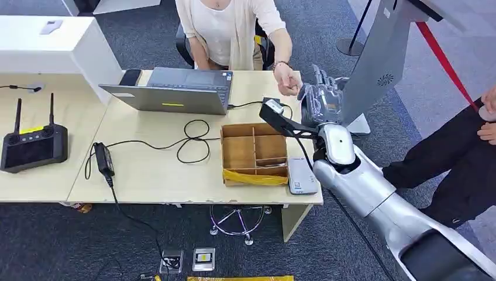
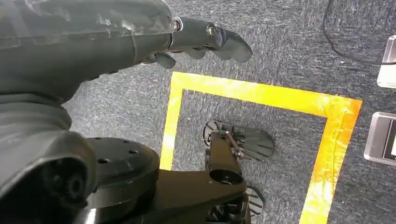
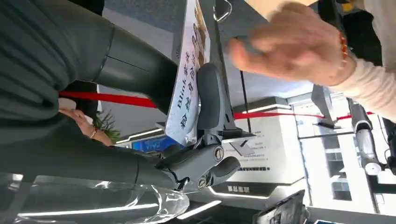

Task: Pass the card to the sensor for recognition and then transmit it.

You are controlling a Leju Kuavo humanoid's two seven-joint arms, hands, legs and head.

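While the right hand (image 3: pixel 196 140) pinches the card (image 3: pixel 189 79) — a person's hand (image 3: pixel 292 44) nears

The card (image 3: pixel 189 70), white with printed text and a picture, is held edge-on and upright between the thumb and the dark fingers (image 3: pixel 208 100), protruding beyond the fingertips.

Laptop (image 1: pixel 175 89) behind compartment box (image 1: pixel 254 153) on table (image 1: pixel 152 175)

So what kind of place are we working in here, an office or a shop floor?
Most likely an office lobby or demo area set up as a reception desk. A person sits at a desk with a laptop, a red barrier belt runs behind, and the right robot hand holds a printed card.
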